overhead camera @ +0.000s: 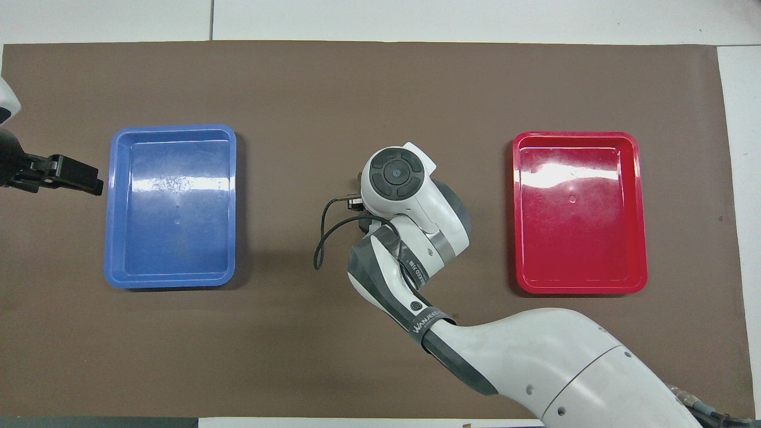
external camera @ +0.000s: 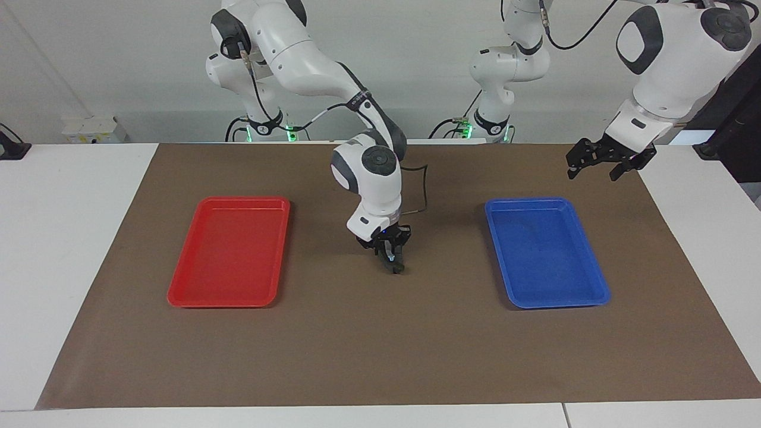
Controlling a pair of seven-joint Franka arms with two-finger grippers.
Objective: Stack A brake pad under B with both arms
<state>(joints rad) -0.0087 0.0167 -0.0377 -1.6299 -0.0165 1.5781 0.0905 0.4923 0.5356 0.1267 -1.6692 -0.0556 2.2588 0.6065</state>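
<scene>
My right gripper (external camera: pixel 392 254) points down at the middle of the brown mat, between the two trays. It is shut on a small dark brake piece (external camera: pixel 398 266) whose low end is at the mat. I cannot tell whether this is the A brake pad or B; no silver strip shows. No second piece shows in either view. In the overhead view the right arm's wrist (overhead camera: pixel 395 175) hides the gripper and the piece. My left gripper (external camera: pixel 597 168) is open and empty, raised over the mat's edge beside the blue tray; it also shows in the overhead view (overhead camera: pixel 71 176).
An empty red tray (external camera: pixel 229 300) lies toward the right arm's end (overhead camera: pixel 579 288). An empty blue tray (external camera: pixel 553 302) (overhead camera: pixel 169 280) lies toward the left arm's end. A black cable (overhead camera: pixel 321 238) loops off the right wrist.
</scene>
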